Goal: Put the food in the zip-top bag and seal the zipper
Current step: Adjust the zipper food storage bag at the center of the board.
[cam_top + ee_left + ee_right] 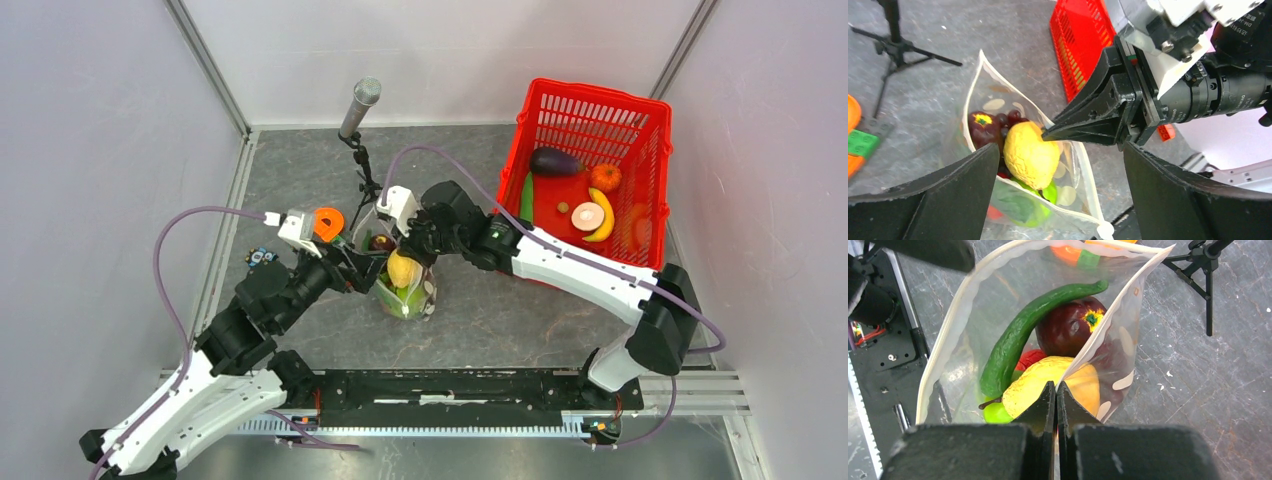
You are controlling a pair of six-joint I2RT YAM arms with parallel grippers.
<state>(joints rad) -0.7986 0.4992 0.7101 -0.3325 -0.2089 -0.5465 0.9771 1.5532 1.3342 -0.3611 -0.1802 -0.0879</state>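
Spread wide and holding nothing, left hand (1060, 150) flanks the zip-top bag (405, 298) standing on the desk (520, 320); if it sags, the lemon (1030, 157) riding high could tumble out or block the zipper (1120, 302). Pinched together, the right hand (1055, 390) grips the bag's rim.

Bright even light, soft shadows.
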